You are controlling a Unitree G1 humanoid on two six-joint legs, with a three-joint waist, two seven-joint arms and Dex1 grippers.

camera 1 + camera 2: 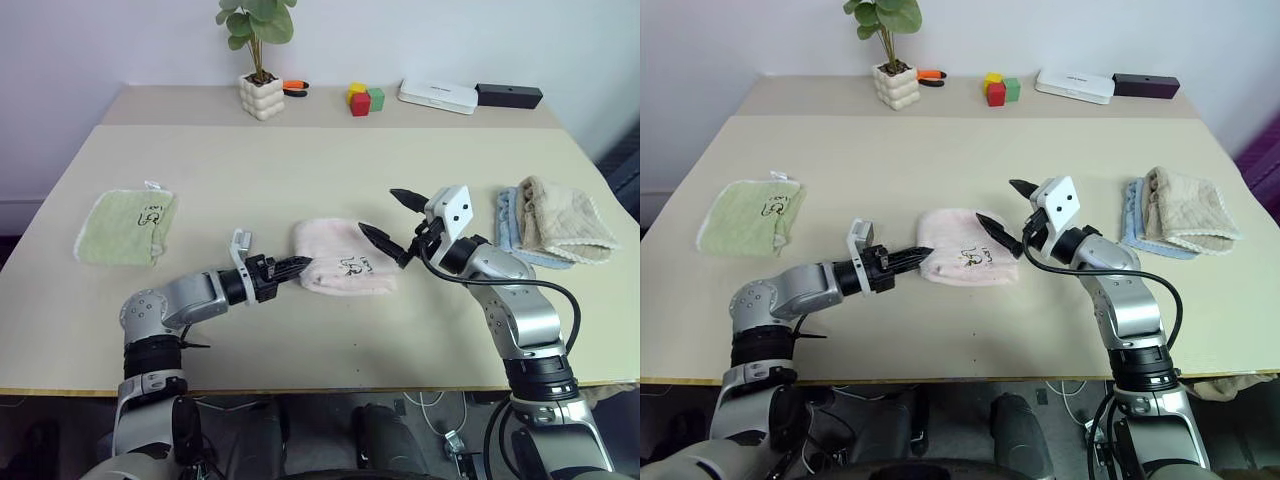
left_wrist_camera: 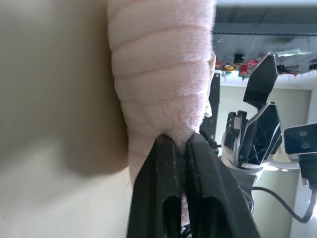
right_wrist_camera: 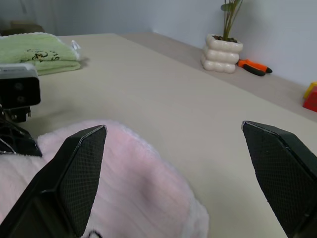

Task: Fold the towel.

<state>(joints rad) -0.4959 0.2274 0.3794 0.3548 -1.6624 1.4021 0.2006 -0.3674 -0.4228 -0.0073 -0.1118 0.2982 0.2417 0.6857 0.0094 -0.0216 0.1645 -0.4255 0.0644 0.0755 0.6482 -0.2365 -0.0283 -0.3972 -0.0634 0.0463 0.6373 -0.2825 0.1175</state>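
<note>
L gripper (image 1: 297, 266) clamped on pink towel (image 1: 345, 270) left edge, R gripper (image 1: 392, 218) apart above right edge

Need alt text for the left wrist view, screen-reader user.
The left gripper has its two black fingers shut on the edge of the pale pink fluffy terry towel, which lies folded on the beige tabletop. Past the towel, the right gripper shows with its black fingers apart.

No legible text (towel prints unreadable)
</note>
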